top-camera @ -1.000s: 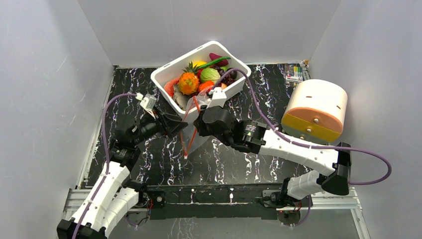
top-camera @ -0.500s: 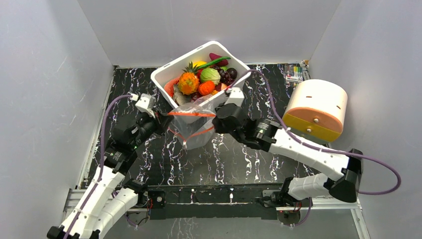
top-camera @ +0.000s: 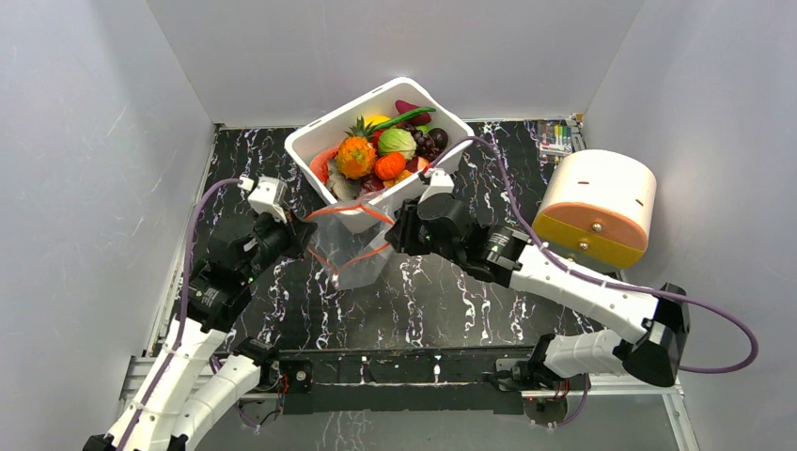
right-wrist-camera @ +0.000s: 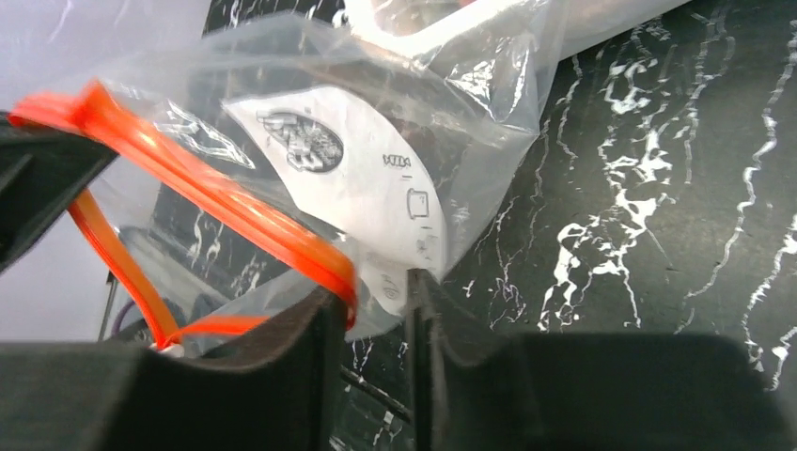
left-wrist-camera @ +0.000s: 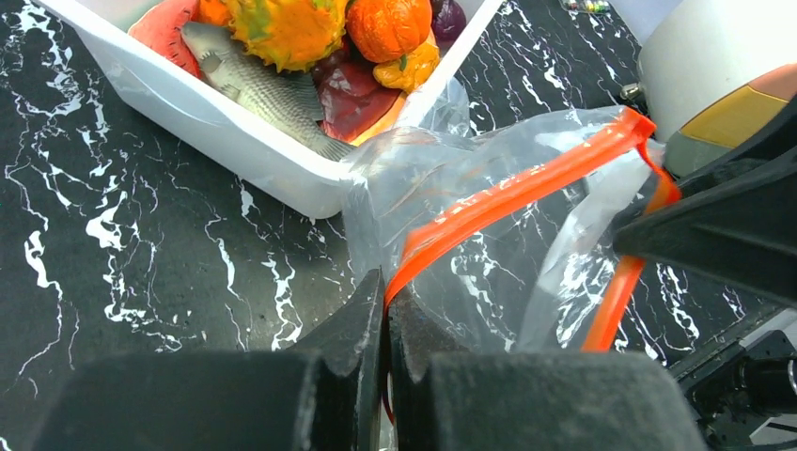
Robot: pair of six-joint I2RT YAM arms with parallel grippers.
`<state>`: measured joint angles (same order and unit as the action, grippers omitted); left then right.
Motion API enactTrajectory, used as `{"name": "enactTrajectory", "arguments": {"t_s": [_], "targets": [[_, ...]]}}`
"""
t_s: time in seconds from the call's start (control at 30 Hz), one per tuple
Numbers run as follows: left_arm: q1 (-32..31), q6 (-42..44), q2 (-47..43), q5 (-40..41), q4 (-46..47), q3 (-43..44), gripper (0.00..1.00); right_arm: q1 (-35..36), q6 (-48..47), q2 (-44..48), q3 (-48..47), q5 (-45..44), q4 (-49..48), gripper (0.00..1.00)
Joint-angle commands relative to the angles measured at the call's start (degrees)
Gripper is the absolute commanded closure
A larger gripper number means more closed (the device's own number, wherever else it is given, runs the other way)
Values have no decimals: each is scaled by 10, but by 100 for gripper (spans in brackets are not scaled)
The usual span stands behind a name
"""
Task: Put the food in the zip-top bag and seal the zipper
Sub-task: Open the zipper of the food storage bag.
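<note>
The zip-top bag (top-camera: 350,256) hangs in front of the white tub, stretched between my two grippers. It is a clear pouch with a whitish printed patch (right-wrist-camera: 376,178). My left gripper (left-wrist-camera: 386,287) is shut on the left end of the red-orange zipper (left-wrist-camera: 526,183). At the bag's right end, my right gripper (right-wrist-camera: 376,287) is open. The strip (right-wrist-camera: 226,202) rests against its left fingertip and the pouch's corner lies in the gap. The food sits in the tub: a spiky orange pineapple (top-camera: 356,155), an orange round fruit (top-camera: 390,165), purple grapes (top-camera: 428,143) and a fish (left-wrist-camera: 258,89).
The white tub (top-camera: 310,141) stands at the back centre of the black marbled table. A round cream and orange appliance (top-camera: 597,207) sits at the right, with small coloured items (top-camera: 556,139) behind it. Grey walls close in on three sides.
My left gripper has shut on the zipper's left end and drawn left, spreading the bag's mouth. My right gripper, shut on the bag before, has parted its jaws.
</note>
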<state>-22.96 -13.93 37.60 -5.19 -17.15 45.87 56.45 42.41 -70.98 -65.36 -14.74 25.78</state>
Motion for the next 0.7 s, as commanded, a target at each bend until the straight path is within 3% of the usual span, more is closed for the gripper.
{"name": "enactTrajectory", "arguments": {"t_s": [0.0, 0.17, 0.4, 0.53, 0.67], "targets": [[4, -17, 15, -3, -88, 57, 100, -5, -35, -16, -51, 67, -73, 65], [5, -9, -4, 51, -105, 45, 100, -6, -73, -15, -90, 66, -97, 42], [5, 26, -75, 118, -67, -4, 100, -38, -118, -37, -140, -24, -97, 20], [5, 39, -76, 122, -94, 25, 100, -69, -153, -86, -177, -40, -97, 15], [5, 51, -50, 200, -166, 86, 100, -76, -190, -160, -232, -57, -101, 13]]}}
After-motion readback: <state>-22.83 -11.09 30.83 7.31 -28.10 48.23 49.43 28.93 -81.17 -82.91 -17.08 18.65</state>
